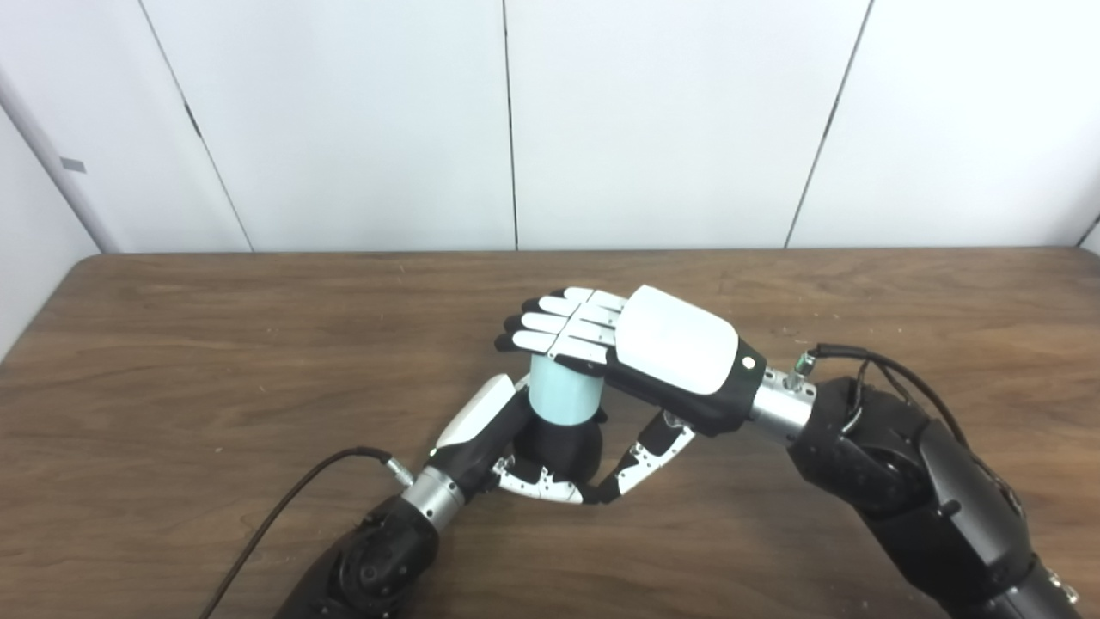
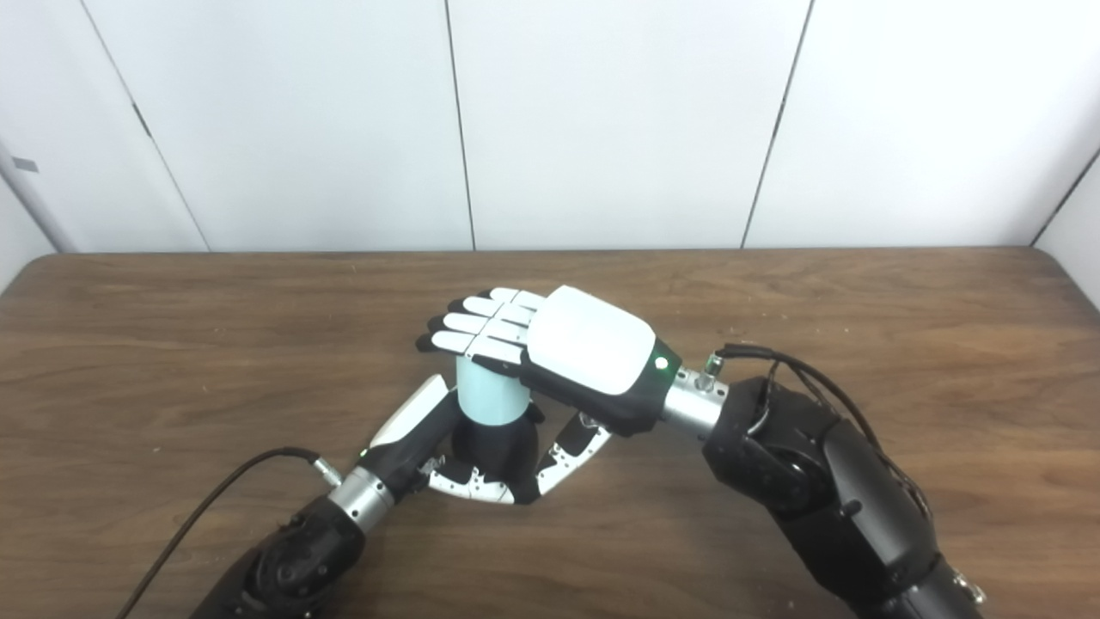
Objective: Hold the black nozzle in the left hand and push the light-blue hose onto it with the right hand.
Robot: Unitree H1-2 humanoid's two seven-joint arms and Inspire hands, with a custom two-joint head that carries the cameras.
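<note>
Nearest, at the bottom edge: left arm coming in from the left, a black cable (image 1: 284, 507) trailing off its wrist across the table (image 1: 172, 361). Right arm entering from the right, bulkier, with cables (image 1: 876, 370) looped over its wrist.

Just beyond, left hand (image 1: 516, 447) low on the wood, wrapped round the black nozzle (image 1: 559, 447) — thumb (image 1: 541, 488) curled along the near side of its base, fingers round the far side, white back of the hand on the left side. Grasping, then, with the nozzle upright near the table's middle.

Seated on top of the nozzle: the light-blue hose (image 1: 563, 391), a short upright cylinder, lower end meeting the black part; how far over it, not clear.

Above that, right hand (image 1: 653, 352) palm down, flat over the hose's top end, fingers (image 1: 559, 322) stretched out straight and together, pointing left and away. Thumb (image 1: 644, 460) angled down on the near right, tip close to the left hand's thumb tip beside the nozzle. Not closed round the hose; resting or pressing on its top, contact itself hidden under the palm.

Farther back: bare brown wood to the far edge, then a white panelled wall (image 1: 670, 120) with dark vertical seams.
</note>
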